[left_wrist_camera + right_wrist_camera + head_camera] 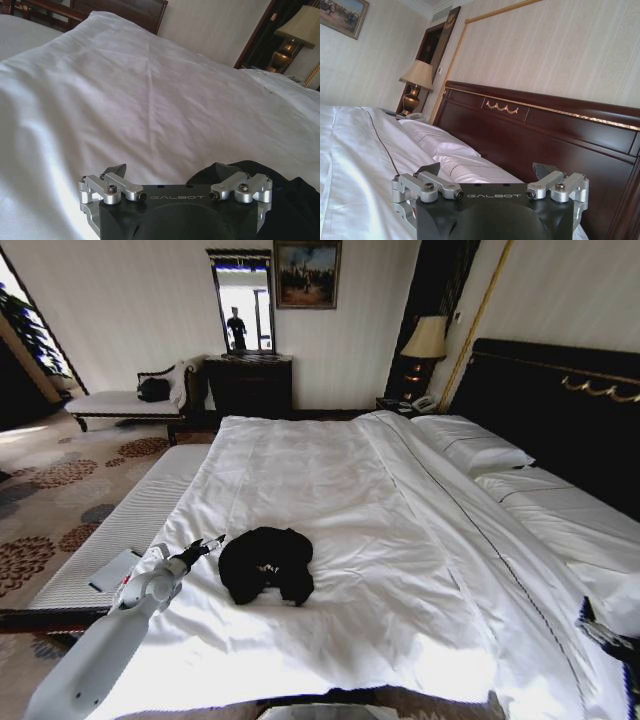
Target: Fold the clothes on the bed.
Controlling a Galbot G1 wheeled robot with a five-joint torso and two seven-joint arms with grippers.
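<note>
Black T-shirt (266, 565) bunched on the near middle of the bed (340, 480), left gripper (212, 543) just left of it, jaws wide and empty, right gripper (489, 174) at the bed's near right, facing the headboard (530, 130), jaws wide, empty

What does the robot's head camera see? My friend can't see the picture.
A crumpled black T-shirt lies on the white duvet of a big bed. The robot's left gripper reaches toward it, fingers open. Its right gripper waits at the bed's near right edge.
</note>
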